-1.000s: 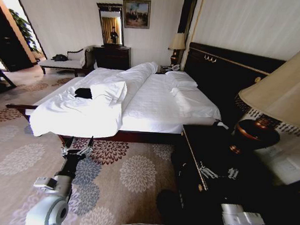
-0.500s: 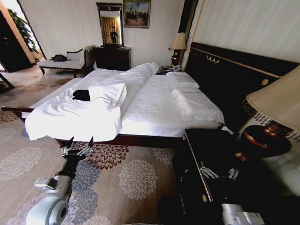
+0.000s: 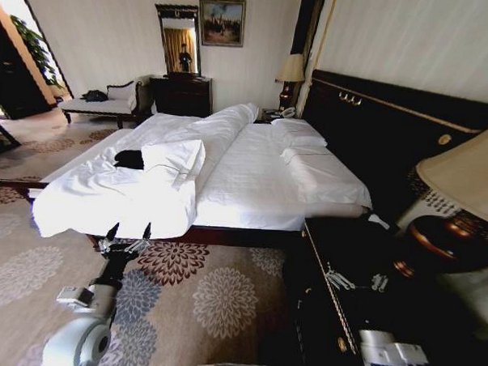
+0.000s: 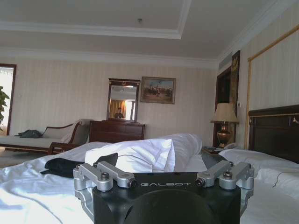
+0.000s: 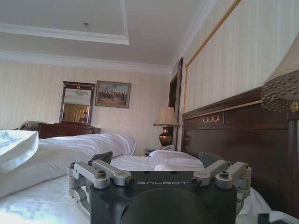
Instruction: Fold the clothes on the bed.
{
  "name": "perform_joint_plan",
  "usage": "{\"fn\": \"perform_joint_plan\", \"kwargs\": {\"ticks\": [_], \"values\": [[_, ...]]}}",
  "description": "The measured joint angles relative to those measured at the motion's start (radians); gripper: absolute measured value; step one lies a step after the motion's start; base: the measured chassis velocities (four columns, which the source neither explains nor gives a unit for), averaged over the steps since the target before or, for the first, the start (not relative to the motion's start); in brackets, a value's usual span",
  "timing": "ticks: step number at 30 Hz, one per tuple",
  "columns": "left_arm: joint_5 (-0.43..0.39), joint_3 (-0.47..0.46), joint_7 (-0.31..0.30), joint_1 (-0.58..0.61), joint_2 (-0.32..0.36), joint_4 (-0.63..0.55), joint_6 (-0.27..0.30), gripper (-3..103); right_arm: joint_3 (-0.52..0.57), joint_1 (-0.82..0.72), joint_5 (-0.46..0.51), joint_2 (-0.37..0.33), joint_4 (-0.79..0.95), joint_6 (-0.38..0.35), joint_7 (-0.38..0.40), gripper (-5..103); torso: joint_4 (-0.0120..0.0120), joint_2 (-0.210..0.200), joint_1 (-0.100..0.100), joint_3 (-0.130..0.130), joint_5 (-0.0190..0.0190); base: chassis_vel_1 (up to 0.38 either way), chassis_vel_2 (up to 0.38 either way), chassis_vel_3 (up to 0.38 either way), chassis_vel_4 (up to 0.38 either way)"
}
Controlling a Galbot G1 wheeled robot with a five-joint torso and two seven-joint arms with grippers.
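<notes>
Left gripper (image 3: pixel 126 236) hangs low in front of me over the carpet (image 3: pixel 215 295), just short of the near side of the bed (image 3: pixel 253 163), fingers spread wide and holding nothing. In its wrist view the two finger mounts stand well apart, with the mattress stretching beyond them. Right gripper (image 5: pixel 159 161) is likewise open and empty, held near the nightstand (image 3: pixel 338 260) beside the headboard (image 3: pixel 392 125).

By my reckoning the folding has not begun. The T-shirt (image 3: pixel 130 158) lies in a dark crumpled heap on the white duvet (image 3: pixel 114 197), toward the foot of the bed on my left side, just beside a bunched-up fold of bedding. It is neither spread flat nor folded, and neither of my grippers is near it. All of the work is left: reaching the shirt, laying it out, and folding it.

No container figures in the task; the bed carries the shirt, duvet and pillows (image 3: pixel 299 137).
</notes>
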Motion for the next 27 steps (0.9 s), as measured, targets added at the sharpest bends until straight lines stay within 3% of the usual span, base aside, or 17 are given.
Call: {"fn": "perform_joint_plan", "kwargs": {"ticks": [7,27], "values": [[-0.001,-0.025,-0.001,0.024,-0.001,-0.066,-0.011,100,0.003,0.003,-0.003,0.006,0.006,0.001,0.007,100,0.0,0.0,0.0,0.0,0.0001,-0.16,0.147,0.143,-0.159],[0.012,-0.013,-0.004,0.027,-0.01,-0.068,-0.013,100,-0.003,0.0,-0.016,0.027,0.008,0.011,0.01,100,0.0001,0.0,0.0,0.0,-0.0001,-0.148,0.161,0.158,-0.153]]}}
